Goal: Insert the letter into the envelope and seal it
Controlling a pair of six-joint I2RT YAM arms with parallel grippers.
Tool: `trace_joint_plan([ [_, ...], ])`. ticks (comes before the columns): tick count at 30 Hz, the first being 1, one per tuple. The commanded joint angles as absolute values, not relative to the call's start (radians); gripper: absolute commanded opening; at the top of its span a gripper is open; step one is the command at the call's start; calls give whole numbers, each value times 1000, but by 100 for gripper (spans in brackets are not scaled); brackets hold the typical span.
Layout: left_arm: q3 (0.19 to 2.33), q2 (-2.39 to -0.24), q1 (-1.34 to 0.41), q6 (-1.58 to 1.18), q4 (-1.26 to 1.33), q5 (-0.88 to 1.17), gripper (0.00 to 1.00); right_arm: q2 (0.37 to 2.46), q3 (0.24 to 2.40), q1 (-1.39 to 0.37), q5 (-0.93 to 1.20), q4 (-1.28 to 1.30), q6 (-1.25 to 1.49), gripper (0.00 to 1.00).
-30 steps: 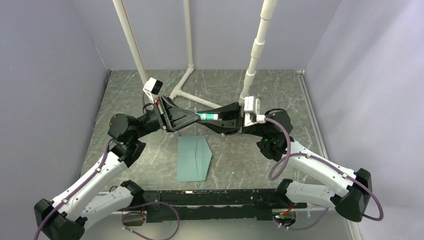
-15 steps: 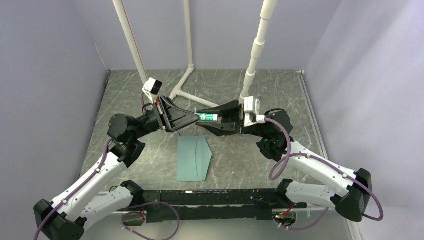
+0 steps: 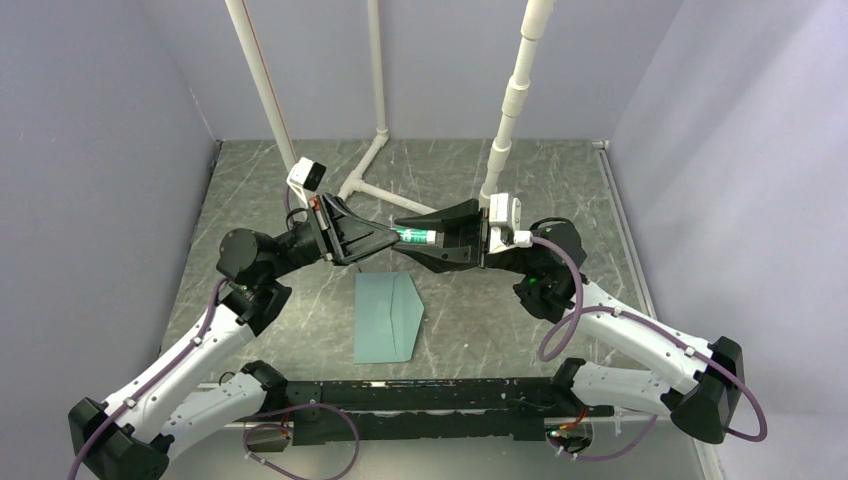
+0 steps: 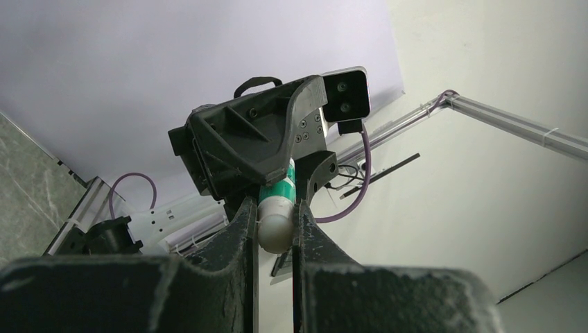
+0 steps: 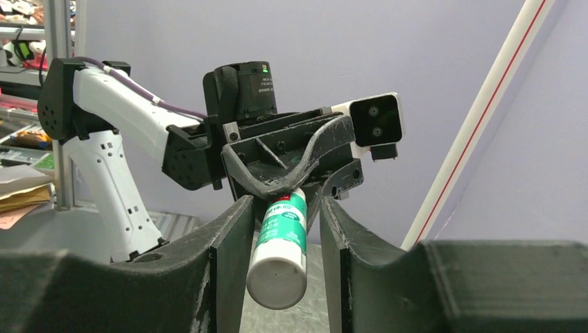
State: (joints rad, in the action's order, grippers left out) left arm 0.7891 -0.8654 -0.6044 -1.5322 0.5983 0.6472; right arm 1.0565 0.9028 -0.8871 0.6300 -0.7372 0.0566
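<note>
The pale teal envelope (image 3: 385,318) lies flat on the grey table, its triangular flap pointing right. The tan letter is not in view. Both grippers meet in the air above and behind the envelope, on a green and white glue stick (image 3: 417,236). My left gripper (image 3: 392,238) is shut on the stick's rounded white end (image 4: 277,225). My right gripper (image 3: 408,238) is open, with its fingers on either side of the stick's body (image 5: 281,253) and a gap showing on the right side.
A white pipe frame (image 3: 372,165) stands on the back half of the table, with uprights rising at the rear. A black rail (image 3: 430,395) runs along the near edge between the arm bases. Grey walls close in the left, right and back.
My right gripper's fingers have spread apart around the glue stick. The left gripper and the envelope have stayed where they were.
</note>
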Motion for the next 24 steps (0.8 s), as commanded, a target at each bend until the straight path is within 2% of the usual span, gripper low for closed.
trace_joint_plan([
  [1, 797, -847, -606, -1526, 638, 641, 2, 1043, 919, -893, 633, -776, 53, 41],
  [5, 801, -845, -606, -1526, 637, 643, 3, 1048, 917, -893, 637, -778, 51, 39],
  [8, 801, -847, -606, -1531, 644, 644, 2, 1052, 926, -893, 637, -764, 47, 26],
  [11, 802, -846, -605, -1524, 639, 646, 2, 1060, 950, -893, 599, -730, 71, 4],
  [12, 802, -843, -606, -1518, 634, 645, 2, 1059, 966, -893, 591, -697, 67, 0],
  [13, 802, -839, -605, -1511, 626, 642, 2, 1060, 975, -894, 584, -679, 68, 0],
  [15, 804, -830, -606, -1490, 599, 632, 14, 1059, 981, -893, 561, -667, 75, 0],
  [19, 818, -803, -604, -1426, 523, 617, 64, 1046, 982, -894, 515, -626, 76, 0],
  [21, 830, -788, -604, -1380, 454, 610, 76, 1036, 979, -893, 478, -611, 85, 0],
  [24, 856, -761, -606, -1278, 291, 592, 85, 1022, 1000, -893, 358, -530, 108, 0],
])
